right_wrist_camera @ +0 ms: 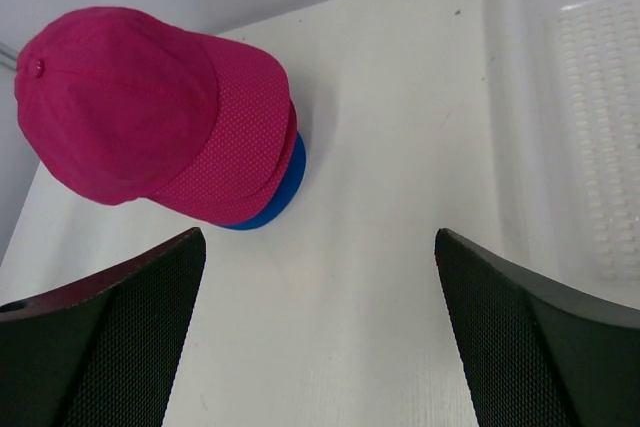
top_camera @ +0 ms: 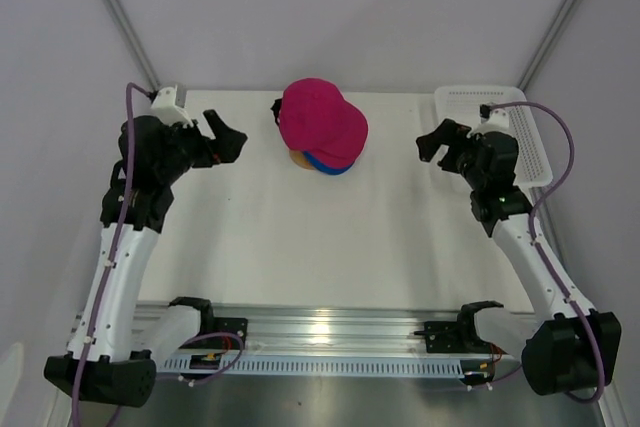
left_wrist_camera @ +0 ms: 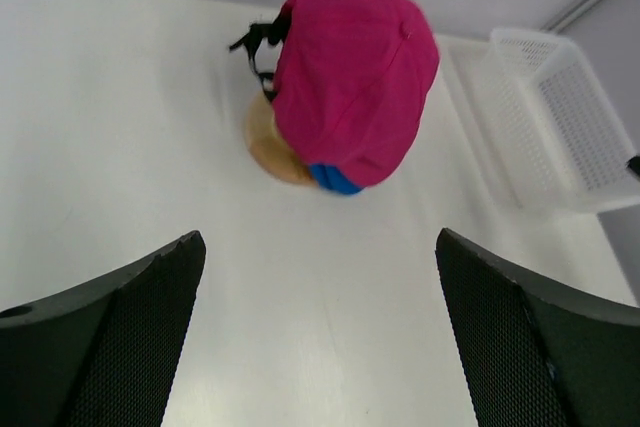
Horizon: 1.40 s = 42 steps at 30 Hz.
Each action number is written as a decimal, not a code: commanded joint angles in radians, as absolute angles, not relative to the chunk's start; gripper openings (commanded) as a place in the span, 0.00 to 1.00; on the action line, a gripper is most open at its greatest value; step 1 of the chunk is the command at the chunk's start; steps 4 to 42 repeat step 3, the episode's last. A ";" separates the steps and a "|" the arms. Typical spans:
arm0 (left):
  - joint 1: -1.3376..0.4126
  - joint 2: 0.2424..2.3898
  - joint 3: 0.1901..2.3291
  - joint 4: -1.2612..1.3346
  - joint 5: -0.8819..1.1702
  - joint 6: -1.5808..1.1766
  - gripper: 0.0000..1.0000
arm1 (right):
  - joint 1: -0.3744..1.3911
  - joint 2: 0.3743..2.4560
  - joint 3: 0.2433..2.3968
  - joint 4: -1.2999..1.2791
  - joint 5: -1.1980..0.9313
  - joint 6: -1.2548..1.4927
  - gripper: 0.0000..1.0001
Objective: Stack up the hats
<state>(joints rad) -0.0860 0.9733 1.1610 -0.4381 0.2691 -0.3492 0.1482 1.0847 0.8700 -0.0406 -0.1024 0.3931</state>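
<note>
The left gripper [top_camera: 228, 137] hangs with its jaws spread wide and nothing between them, above the table [top_camera: 330, 247] to the left of the hats. The right gripper [top_camera: 435, 139] is likewise wide open and empty, on the hats' right, just beside the basket [top_camera: 500, 107]. Each wrist view looks between its own dark, mesh-textured fingers [left_wrist_camera: 130, 327] at bare white tabletop, with the hats well apart from the fingertips.

The hats sit stacked at the far middle of the table. The pink hat [top_camera: 322, 119] is on top, a magenta fabric cap with a rounded crown, a small button at the top and a finely dotted brim. Under its brim the blue hat [top_camera: 330, 165] shows only as a royal blue crescent. Whether another pink one lies between them I cannot tell. A tan hat [top_camera: 298, 156] peeks out beneath the stack on its near left side.

A black strap [top_camera: 277, 107] sticks out from the back of the stack on the far left. The white basket stands at the far right corner, clear of the hats. Nothing lies between either gripper and the stack.

The stack's long axis runs on a diagonal, crown at the far left, brims pointing near and right, towards the right arm's side. The top hat tilts, brim down.
</note>
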 commanded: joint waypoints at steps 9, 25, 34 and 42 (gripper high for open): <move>-0.101 0.844 1.287 -0.678 0.207 -0.200 0.99 | 0.140 1.084 0.871 0.037 -0.104 0.338 0.99; -0.101 0.844 1.287 -0.678 0.207 -0.200 0.99 | 0.140 1.084 0.871 0.037 -0.104 0.338 0.99; -0.101 0.844 1.287 -0.678 0.207 -0.200 0.99 | 0.140 1.084 0.871 0.037 -0.104 0.338 0.99; -0.101 0.844 1.287 -0.678 0.207 -0.200 0.99 | 0.140 1.084 0.871 0.037 -0.104 0.338 0.99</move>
